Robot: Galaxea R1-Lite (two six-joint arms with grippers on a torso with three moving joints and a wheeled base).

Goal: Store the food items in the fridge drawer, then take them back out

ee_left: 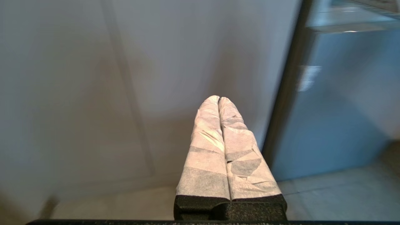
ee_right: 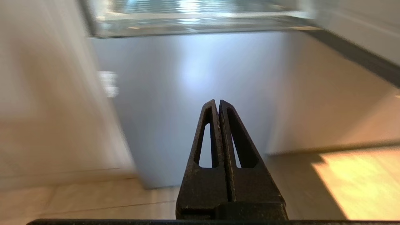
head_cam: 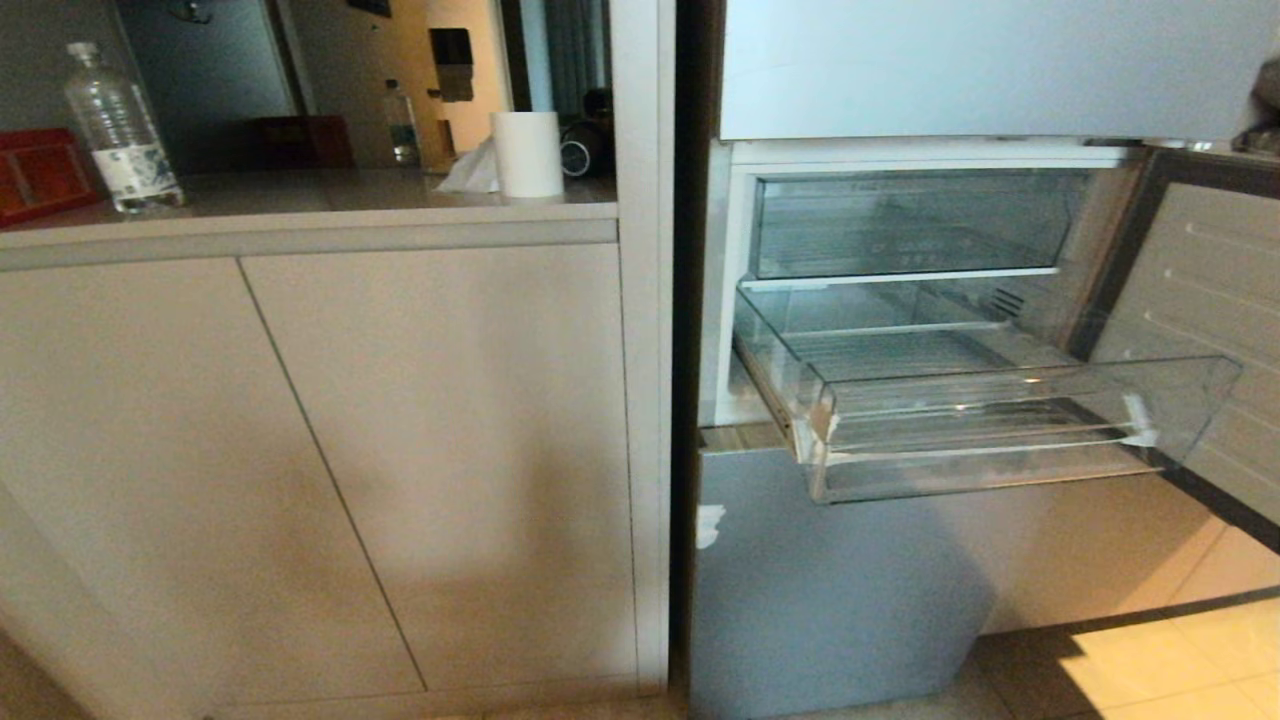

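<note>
- Looking out from the head camera, I see the fridge standing with its middle door swung open to the right.
- One clear fridge drawer is pulled out toward me. It sticks out past the front of the fridge, and I see nothing lying in it.
- Above it sits another clear drawer, pushed back in.
- I cannot read any lettering on either drawer from here.
- I do not spot the red food items in any of my views.
- To the left of the fridge is a pale cabinet with shut doors.
- On the worktop over that cabinet stand a water bottle, a white paper roll with a tissue beside it, and a red box at the far left edge.
- My left hand is clenched, its two white-wrapped fingers pressed together with nothing between them. It points at the cabinet, low near the floor.
- My right hand is clenched too, its black fingers touching and holding nothing. It points at the grey lower front of the fridge, under the pulled-out drawer.
- Neither arm shows in the head camera.
</note>
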